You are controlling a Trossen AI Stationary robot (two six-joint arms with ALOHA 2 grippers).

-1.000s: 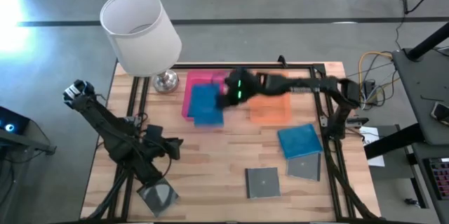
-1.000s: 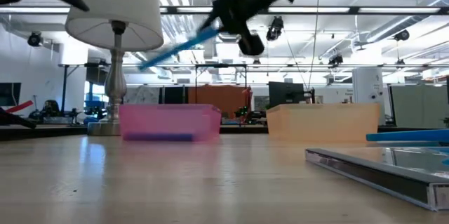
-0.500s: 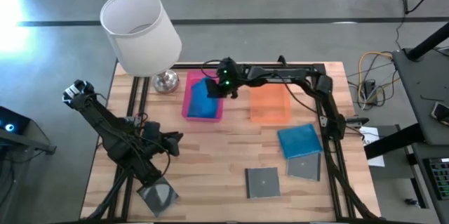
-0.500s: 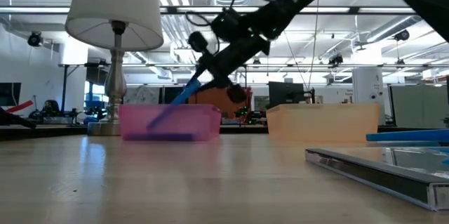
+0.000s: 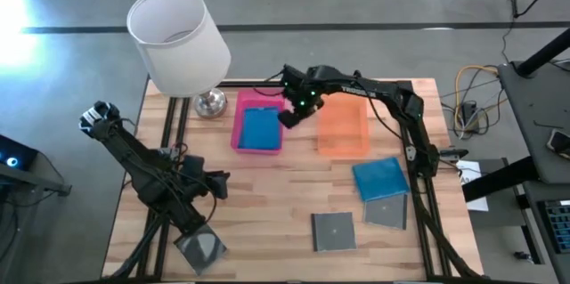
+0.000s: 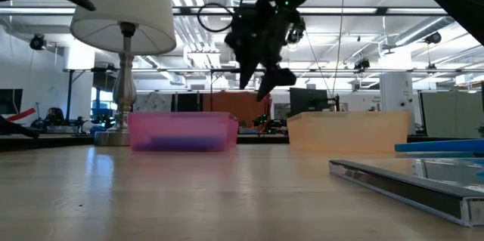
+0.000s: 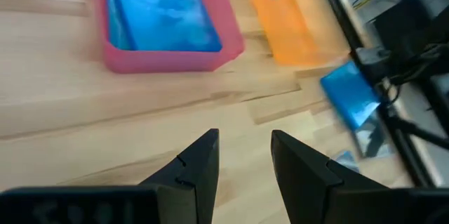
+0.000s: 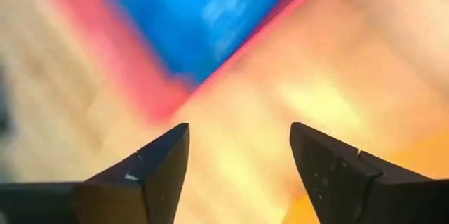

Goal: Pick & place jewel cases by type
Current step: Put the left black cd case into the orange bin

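Note:
A translucent blue jewel case point(image 5: 259, 128) lies flat inside the pink tray point(image 5: 239, 133), also seen in the left wrist view point(image 7: 161, 13). My right gripper point(image 5: 292, 117) hangs open above the gap between the pink tray and the orange tray point(image 5: 343, 131), holding nothing point(image 8: 238, 161). Another blue case point(image 5: 380, 178) rests on the table at the near right, its near edge over a grey case point(image 5: 388, 213). A second grey case point(image 5: 333, 231) lies nearer the middle, a third point(image 5: 200, 247) at the near left. My left gripper point(image 5: 220, 181) waits open over the table's left half.
A lamp with a white shade point(image 5: 178, 39) and a metal base point(image 5: 211, 101) stands at the far left, next to the pink tray. Dark frame rails run along the table's left and right sides. Bare wood lies between the trays and the near cases.
My right gripper brought a tilted blue case down into the pink tray, lower edge first. It opened and let go, then drew back toward the orange tray. The case now lies flat in the pink tray.

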